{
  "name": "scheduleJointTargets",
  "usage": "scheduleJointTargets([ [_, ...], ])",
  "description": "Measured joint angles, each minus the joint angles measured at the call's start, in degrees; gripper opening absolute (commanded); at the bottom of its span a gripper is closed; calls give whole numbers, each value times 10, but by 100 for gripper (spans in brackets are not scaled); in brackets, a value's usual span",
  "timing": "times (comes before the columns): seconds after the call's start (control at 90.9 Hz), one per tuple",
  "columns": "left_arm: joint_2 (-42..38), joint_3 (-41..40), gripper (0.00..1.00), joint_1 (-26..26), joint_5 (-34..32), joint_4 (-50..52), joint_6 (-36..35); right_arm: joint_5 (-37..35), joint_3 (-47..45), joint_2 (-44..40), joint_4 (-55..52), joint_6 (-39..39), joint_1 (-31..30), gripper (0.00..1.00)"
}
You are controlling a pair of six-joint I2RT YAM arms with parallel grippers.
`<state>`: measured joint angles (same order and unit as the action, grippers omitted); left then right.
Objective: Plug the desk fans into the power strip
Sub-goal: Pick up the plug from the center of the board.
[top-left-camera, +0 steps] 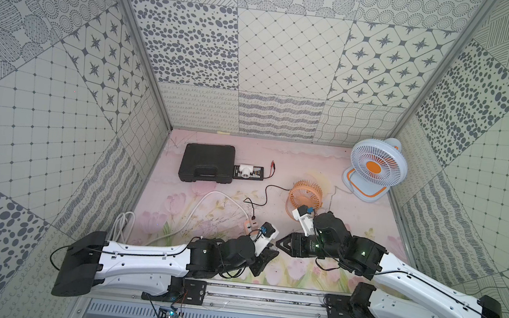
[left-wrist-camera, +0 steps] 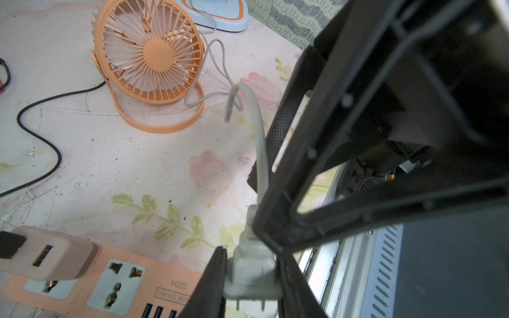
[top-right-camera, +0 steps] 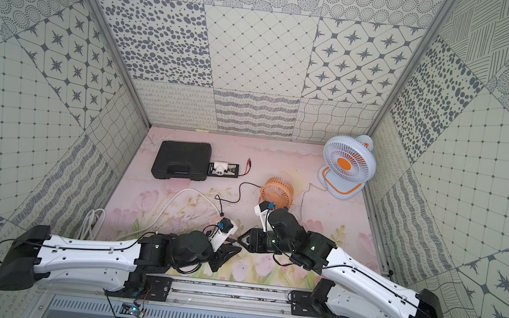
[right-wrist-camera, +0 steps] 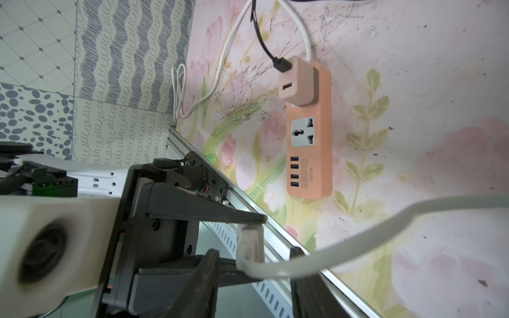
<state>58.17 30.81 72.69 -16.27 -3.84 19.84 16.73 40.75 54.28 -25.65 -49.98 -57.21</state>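
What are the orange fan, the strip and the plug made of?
Orange fan: likely plastic, matte peach-orange, with thin moulded spokes in one even colour. Strip: likely hard plastic, smooth orange with pale socket faces. Plug: pale grey, plastic or rubber; its slight sheen leaves that open.

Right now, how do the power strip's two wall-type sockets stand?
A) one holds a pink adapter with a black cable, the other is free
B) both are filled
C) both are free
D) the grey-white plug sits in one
A: in the right wrist view a pink adapter with a black cable sits in the end socket of the power strip, and the free socket beside it is empty.
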Motion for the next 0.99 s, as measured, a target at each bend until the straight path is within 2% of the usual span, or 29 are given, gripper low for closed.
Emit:
scheduleJointTargets([
  [0.055,-1,2,0,0,0,2,-4,-1,8,13,-7,6,-11,44],
  [0.176,-2,2,0,0,4,17,-15,-9,23,38,-12,15,-26,33],
  [0.242,-2,3,0,0,5,27,-20,-12,27,47,-12,20,-33,31],
  [0.814,-26,2,0,3,4,48,-42,-19,28,58,-7,24,-39,26],
  [0.924,-28,0,0,3,4,49,-46,-16,28,62,-3,23,-40,18],
  [0.991,-28,-1,0,3,4,49,-48,-14,28,63,0,19,-42,17],
])
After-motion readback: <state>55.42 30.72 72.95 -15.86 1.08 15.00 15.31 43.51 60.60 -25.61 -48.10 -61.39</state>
